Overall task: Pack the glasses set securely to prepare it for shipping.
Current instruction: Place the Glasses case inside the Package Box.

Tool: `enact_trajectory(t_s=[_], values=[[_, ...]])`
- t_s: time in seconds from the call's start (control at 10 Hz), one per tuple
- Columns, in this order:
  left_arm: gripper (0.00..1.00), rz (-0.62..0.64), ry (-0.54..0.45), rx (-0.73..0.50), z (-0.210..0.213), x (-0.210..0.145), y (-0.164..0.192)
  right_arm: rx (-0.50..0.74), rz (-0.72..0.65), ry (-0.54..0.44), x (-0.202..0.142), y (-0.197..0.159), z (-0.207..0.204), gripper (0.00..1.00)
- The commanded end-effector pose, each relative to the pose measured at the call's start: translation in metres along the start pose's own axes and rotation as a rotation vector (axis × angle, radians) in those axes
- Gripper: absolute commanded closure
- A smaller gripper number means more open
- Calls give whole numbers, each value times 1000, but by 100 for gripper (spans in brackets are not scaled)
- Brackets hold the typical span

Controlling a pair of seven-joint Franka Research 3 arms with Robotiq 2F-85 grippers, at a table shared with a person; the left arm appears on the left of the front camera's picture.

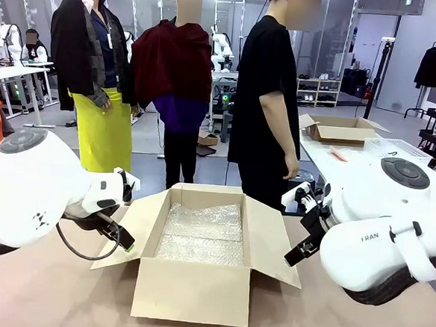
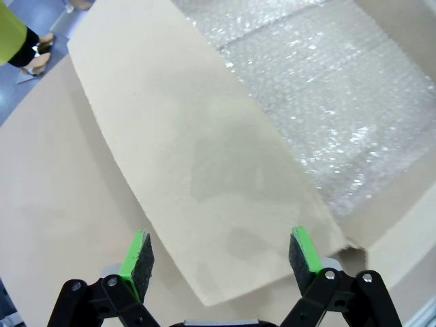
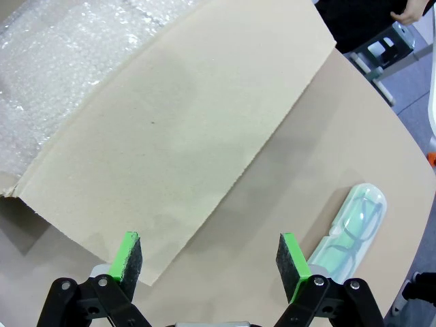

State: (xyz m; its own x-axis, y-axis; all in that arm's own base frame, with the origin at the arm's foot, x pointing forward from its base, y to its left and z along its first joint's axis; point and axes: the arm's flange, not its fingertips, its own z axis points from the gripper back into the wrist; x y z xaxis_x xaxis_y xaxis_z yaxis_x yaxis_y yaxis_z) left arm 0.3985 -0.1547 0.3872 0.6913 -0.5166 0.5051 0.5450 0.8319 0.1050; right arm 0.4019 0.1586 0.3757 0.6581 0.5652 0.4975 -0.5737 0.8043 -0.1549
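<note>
An open cardboard box [image 1: 194, 289] stands mid-table, its floor lined with bubble wrap [image 1: 202, 233]. The mint-green pack [image 3: 351, 231] with dark-rimmed glasses lies flat on the table beyond the box's right flap [image 3: 184, 122]. The salmon-pink pack is out of view. My left gripper [image 2: 221, 255] is open and hovers over the outer end of the left flap [image 2: 197, 157], holding nothing; in the front view the left gripper [image 1: 125, 241] sits beside that flap. My right gripper [image 3: 209, 259] is open over the right flap's edge, a short way from the mint-green pack.
A person in black [image 1: 267, 99] stands at the far side behind the box. The brown table [image 1: 44, 293] has bare room in front of and beside the box. Another table at back right holds a second cardboard box [image 1: 340, 129] and a white basket [image 1: 398, 150].
</note>
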Motion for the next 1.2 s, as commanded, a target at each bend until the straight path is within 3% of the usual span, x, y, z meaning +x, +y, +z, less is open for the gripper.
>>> enact_trajectory(t_s=[0.0, 0.3, 0.6, 0.9, 1.1], values=[[0, -20, 33, -152, 50, -5, 5, -20, -54, 33, 12, -21, 12, 0], [0, -122, -42, -338, 124, -35, 10, -71, -176, 67, 28, -85, 25, 0], [0, -411, -312, -385, 201, -93, 8, -50, -309, 174, 27, -142, 3, 0], [0, -634, -550, -391, 235, -134, 5, -40, -385, 276, 17, -172, -25, 0], [0, -557, -568, -421, 232, -131, 9, -31, -421, 326, 11, -186, -42, 0]])
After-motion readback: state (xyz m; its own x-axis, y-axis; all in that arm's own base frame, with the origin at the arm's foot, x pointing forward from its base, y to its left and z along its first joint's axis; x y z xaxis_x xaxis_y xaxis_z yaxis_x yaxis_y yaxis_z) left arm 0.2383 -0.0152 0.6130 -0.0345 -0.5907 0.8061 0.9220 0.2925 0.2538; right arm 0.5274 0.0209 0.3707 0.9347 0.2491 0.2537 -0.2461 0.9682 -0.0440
